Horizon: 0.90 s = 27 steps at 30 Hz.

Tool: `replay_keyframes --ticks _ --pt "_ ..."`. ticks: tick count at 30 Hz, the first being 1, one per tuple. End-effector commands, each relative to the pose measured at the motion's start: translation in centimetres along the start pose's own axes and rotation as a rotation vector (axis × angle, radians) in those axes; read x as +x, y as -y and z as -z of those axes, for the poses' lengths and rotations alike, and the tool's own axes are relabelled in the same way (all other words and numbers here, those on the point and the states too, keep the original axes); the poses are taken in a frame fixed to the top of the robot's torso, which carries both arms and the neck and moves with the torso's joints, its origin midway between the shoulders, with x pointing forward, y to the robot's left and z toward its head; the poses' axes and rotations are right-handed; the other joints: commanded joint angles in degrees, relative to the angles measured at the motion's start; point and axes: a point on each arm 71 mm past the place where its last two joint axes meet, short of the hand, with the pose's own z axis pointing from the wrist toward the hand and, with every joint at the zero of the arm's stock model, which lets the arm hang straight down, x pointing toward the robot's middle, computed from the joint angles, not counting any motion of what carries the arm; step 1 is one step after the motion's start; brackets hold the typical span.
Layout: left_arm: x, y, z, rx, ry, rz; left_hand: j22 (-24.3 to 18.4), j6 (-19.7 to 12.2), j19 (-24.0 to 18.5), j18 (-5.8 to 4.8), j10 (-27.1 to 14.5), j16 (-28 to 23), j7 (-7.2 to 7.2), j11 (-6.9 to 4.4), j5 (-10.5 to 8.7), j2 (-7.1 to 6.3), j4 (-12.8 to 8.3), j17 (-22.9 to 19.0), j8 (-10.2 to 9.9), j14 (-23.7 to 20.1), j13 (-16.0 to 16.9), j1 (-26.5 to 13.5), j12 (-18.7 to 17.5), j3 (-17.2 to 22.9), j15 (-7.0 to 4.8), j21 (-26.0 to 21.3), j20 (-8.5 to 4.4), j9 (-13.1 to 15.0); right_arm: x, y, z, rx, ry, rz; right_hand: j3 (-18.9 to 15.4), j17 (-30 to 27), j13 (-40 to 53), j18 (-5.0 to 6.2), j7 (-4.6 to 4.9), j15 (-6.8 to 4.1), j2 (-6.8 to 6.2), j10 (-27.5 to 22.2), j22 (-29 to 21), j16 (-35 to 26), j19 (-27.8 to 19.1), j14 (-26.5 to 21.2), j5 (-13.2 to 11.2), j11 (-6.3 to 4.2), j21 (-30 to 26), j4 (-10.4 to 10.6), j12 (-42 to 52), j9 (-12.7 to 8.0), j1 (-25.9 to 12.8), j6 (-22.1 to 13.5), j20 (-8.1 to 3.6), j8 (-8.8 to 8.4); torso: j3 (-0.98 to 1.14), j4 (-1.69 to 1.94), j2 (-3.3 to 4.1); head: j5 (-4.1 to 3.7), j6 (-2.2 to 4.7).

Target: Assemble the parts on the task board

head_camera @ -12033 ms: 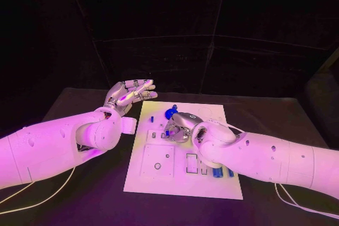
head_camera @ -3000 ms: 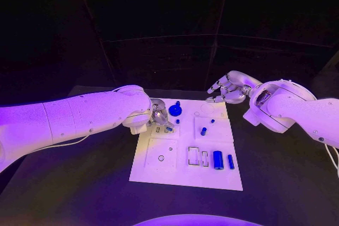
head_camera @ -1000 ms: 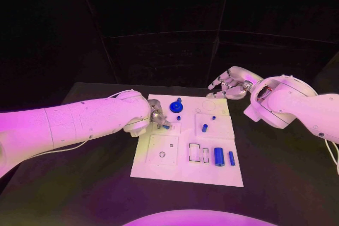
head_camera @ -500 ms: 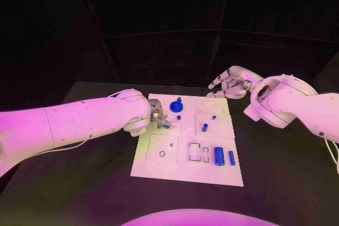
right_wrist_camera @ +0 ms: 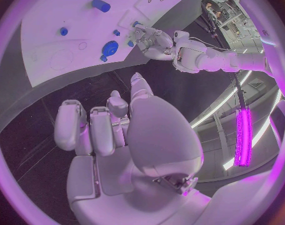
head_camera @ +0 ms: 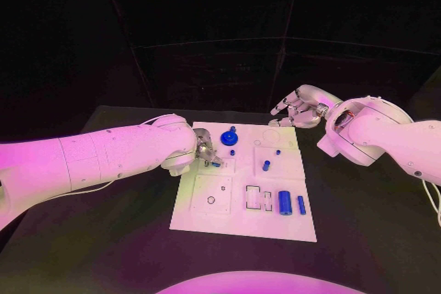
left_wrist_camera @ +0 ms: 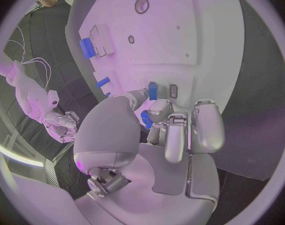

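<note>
Head view: left hand (head_camera: pixel 204 155) covers the task board (head_camera: pixel 241 227) at 10 o'clock, pinching a small blue part (left_wrist_camera: pixel 152 90). Right hand (head_camera: pixel 296 111) hovers at 1 o'clock past the worktop (head_camera: pixel 368 205) edge, fingers curled, holding nothing.

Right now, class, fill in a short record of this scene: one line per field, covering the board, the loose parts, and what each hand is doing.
board: white task board in the middle of the black table
left hand: left hand low over the board's left far part, pinching a small blue part
right hand: right hand raised past the board's far right corner, holding nothing, fingers curled
round part: blue disc near the far edge
near right: blue cylinder with a thinner blue pin beside it
</note>
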Motion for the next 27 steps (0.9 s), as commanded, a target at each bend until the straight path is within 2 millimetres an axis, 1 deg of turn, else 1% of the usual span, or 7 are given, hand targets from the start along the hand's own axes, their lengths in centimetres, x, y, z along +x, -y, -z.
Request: replay_keyframes --ticks 1,5,8,12,17,24,27 --pt "0.45 0.01 -0.08 -0.014 -0.031 -0.029 0.12 -0.1 0.5 -1.02 0.3 0.18 -0.43 -0.16 -0.05 -0.2 -8.89 15.09 0.24 5.96 0.11 -0.34 0.28 8.77 -0.3 0.22 0.04 0.03 -0.1 -0.2 -0.04 -0.012 0.001 0.004 -0.26 -0.07 -0.05 0.71 0.07 -0.52 0.44 0.12 -0.05 -0.29 -0.54 2.18 0.37 0.03 -0.27 -0.01 -0.3 -0.09 0.07 -0.26 0.0 0.35 -0.02 0.02 0.03 0.0 -0.07" --pt "0.46 0.19 -0.18 -0.014 -0.035 -0.033 0.33 0.1 0.6 -1.06 0.44 0.18 -0.74 -0.36 -0.1 -0.29 -8.39 15.09 0.51 5.96 0.25 -1.5 0.49 8.09 -0.46 0.31 -0.08 0.23 -0.08 -0.23 -0.06 -0.012 0.001 0.003 -0.3 -0.14 0.01 0.72 0.07 -0.52 0.45 0.14 -0.09 -0.35 -0.57 2.17 0.39 0.03 -0.29 0.02 -0.24 -0.09 0.1 -0.26 0.0 0.37 -0.01 0.01 0.03 0.01 -0.1" --pt "0.44 0.34 -0.29 -0.015 -0.037 -0.037 0.62 0.81 0.75 -1.11 0.65 0.18 -1.04 -0.59 -0.17 -0.18 -6.53 15.09 0.71 5.96 0.65 -4.29 0.94 6.41 -0.64 0.41 -0.25 0.26 -0.06 -0.25 -0.08 -0.013 0.0 0.004 -0.32 -0.2 -0.03 0.73 0.07 -0.52 0.46 0.11 -0.17 -0.39 -0.63 2.15 0.4 0.03 -0.34 0.04 -0.28 -0.09 0.1 -0.25 0.0 0.37 -0.01 0.0 0.01 0.06 -0.14" --pt "0.4 0.46 -0.4 -0.018 -0.037 -0.039 0.8 1.22 0.84 -1.15 0.73 0.18 -1.21 -0.75 -0.18 -0.24 -5.72 15.09 0.74 5.96 0.83 -5.66 1.16 5.32 -0.79 0.47 -0.39 0.21 -0.03 -0.27 -0.1 -0.013 -0.001 0.004 -0.32 -0.2 -0.03 0.73 0.07 -0.52 0.46 0.11 -0.17 -0.39 -0.63 2.15 0.4 0.03 -0.34 0.04 -0.28 -0.09 0.1 -0.25 0.0 0.37 -0.01 -0.03 0.03 0.05 -0.18" --pt "0.29 0.5 -0.5 -0.022 -0.035 -0.039 1.31 2.14 1.11 -1.25 1.02 0.18 -1.37 -0.85 -0.26 -0.1 -3.25 15.09 1.06 5.96 1.37 -8.89 1.74 2.99 -0.88 0.72 -0.51 0.22 -0.01 -0.28 -0.11 -0.012 -0.003 0.004 -0.36 -0.45 -0.06 0.76 0.07 -0.52 0.49 0.09 -0.27 -0.54 -0.7 2.1 0.41 0.04 -0.39 0.1 -0.3 -0.08 0.07 -0.24 0.0 0.39 -0.03 -0.04 0.0 -0.05 -0.14" --pt "0.17 0.61 -0.62 -0.024 -0.032 -0.039 1.42 2.4 1.17 -1.26 1.13 0.18 -1.51 -0.96 -0.24 0.02 -2.81 15.09 1.21 5.96 1.64 -9.38 1.99 2.31 -0.98 0.75 -0.59 0.21 0.02 -0.33 -0.13 -0.013 -0.004 0.004 -0.41 -0.62 -0.04 0.78 0.07 -0.52 0.5 0.09 -0.39 -0.66 -0.78 2.06 0.42 0.04 -0.45 0.16 -0.28 -0.08 0.05 -0.23 0.0 0.41 0.0 0.03 0.04 -0.2 -0.18" --pt "0.11 0.68 -0.68 -0.024 -0.03 -0.039 1.46 2.49 1.19 -1.27 1.16 0.18 -1.55 -1.01 -0.24 0.07 -2.63 15.09 1.28 5.96 1.71 -9.56 2.08 2.02 -1.02 0.76 -0.63 0.18 0.04 -0.35 -0.14 -0.013 -0.005 0.004 -0.41 -0.62 -0.04 0.78 0.07 -0.52 0.5 0.09 -0.39 -0.66 -0.78 2.06 0.42 0.04 -0.45 0.16 -0.28 -0.08 0.05 -0.23 0.0 0.41 -0.04 0.05 0.05 -0.24 -0.12"
